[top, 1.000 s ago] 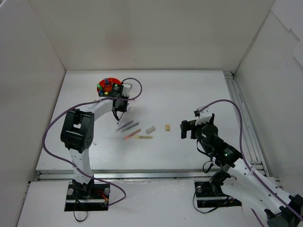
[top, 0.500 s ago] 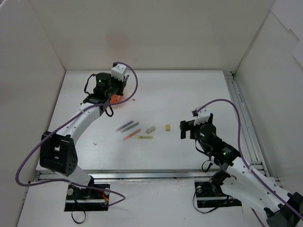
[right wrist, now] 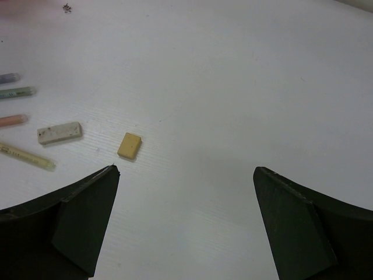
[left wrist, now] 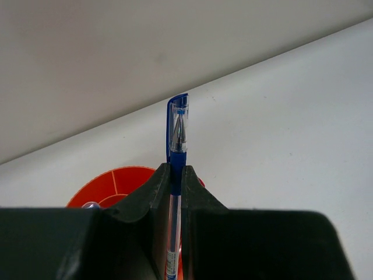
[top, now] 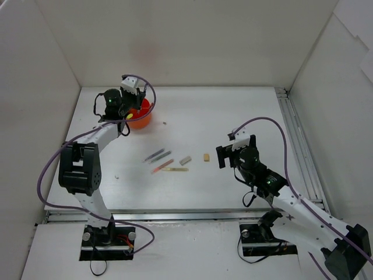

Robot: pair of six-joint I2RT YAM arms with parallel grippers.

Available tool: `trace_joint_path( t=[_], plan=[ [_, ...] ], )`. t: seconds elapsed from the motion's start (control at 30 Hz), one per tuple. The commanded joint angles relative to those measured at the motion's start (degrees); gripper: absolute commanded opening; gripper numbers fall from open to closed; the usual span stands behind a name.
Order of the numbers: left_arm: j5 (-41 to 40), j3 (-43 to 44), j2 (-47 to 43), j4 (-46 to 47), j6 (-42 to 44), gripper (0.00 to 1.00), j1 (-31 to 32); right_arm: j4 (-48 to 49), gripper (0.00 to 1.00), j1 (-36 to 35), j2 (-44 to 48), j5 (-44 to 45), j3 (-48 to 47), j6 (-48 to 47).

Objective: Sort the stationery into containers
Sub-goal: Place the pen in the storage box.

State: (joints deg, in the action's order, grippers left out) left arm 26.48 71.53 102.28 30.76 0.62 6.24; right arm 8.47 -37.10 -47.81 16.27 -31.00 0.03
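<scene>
White table (top: 245, 116) — stationery loose at its middle.
Orange organizer (top: 143, 121) far left; four pens (top: 162, 165), grey eraser (top: 185, 160), beige eraser (top: 206, 157) centre.

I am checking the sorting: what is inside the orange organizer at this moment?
Orange dividers show in the orange organizer, and one pale rounded tip beside them. The left gripper, shut on the blue pen, covers much of the rest, but not a yellow item.

Left arm (top: 99, 137) and right arm (top: 309, 216): white links, black joint housings, one green light on each. A purple cable (top: 42, 184) loops along each arm. Black base plates (top: 108, 240) with silver bolts. Left gripper (left wrist: 175, 169) and right gripper (right wrist: 186, 170): matte black, wedge-shaped fingers.
</scene>
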Motion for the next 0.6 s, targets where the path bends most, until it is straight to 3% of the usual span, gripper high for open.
trace_joint_path(
  t=[0.0, 0.3, 0.57],
  plan=[
    [7.2, 3.2, -0.7, 12.9, -4.6, 0.0, -0.8, 6.5, 0.98, 0.4, -2.0, 1.6, -3.5, -2.1],
    [7.4, 3.1, 3.1, 17.6, -4.5, 0.0, -0.8, 8.1, 0.98, 0.7, -4.8, 0.5, -4.4, -2.9],
    [11.8, 6.2, 6.2, 15.6, -0.6, 0.0, -1.3, 8.5, 0.98, 0.9, -6.1, 0.4, -5.1, -3.8]
  ],
)
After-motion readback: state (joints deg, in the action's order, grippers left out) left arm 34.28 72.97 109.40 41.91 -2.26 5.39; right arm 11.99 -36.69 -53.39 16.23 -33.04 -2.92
